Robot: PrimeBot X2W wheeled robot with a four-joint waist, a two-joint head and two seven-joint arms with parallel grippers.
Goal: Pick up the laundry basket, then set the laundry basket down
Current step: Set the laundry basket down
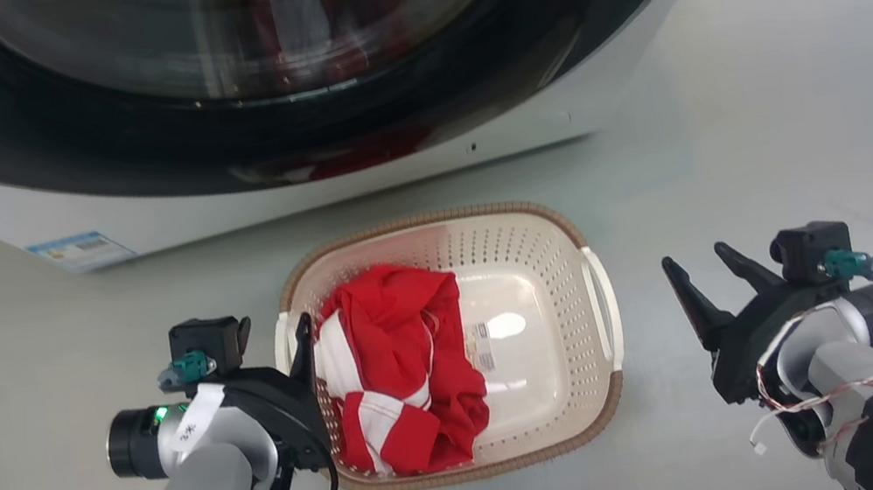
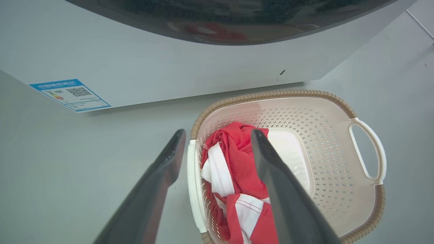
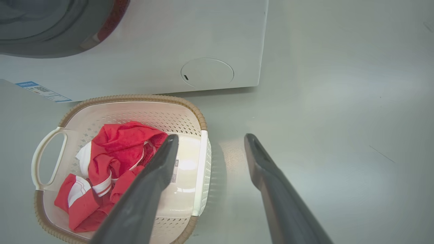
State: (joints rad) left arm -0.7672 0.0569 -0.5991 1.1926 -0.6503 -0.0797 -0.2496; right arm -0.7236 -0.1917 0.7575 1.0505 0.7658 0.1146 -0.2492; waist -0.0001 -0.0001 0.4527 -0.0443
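Nearest the lens, the left gripper (image 2: 217, 134) is seen with its two dark fingers spread apart; one finger (image 2: 171, 154) is held outside the laundry basket (image 1: 533, 264) and the other is held inside it, above a red and white garment (image 1: 402, 357), so that the basket's white left handle (image 2: 193, 183) is straddled; nothing is clamped, and whether either finger touches the handle cannot be told. The right gripper (image 1: 694, 255) is likewise held open, its fingers parted and empty; in the head view it is placed to the right of the basket, near the right handle (image 1: 608, 305) but apart from it.

The basket is set on the pale grey floor (image 1: 774, 91), just in front of the washer (image 1: 355, 183) and between the two grippers; its brown woven-look rim (image 1: 432, 217) is turned upward, and its cream perforated walls are lit from above. The garment is heaped in the left half of the basket; the right half of the base is left bare, and a small label (image 1: 480, 344) is seen there. The washer's dark round door (image 1: 264, 61) is shown above the basket; a blue sticker (image 1: 81, 249) is fixed at the lower left of its white front panel.
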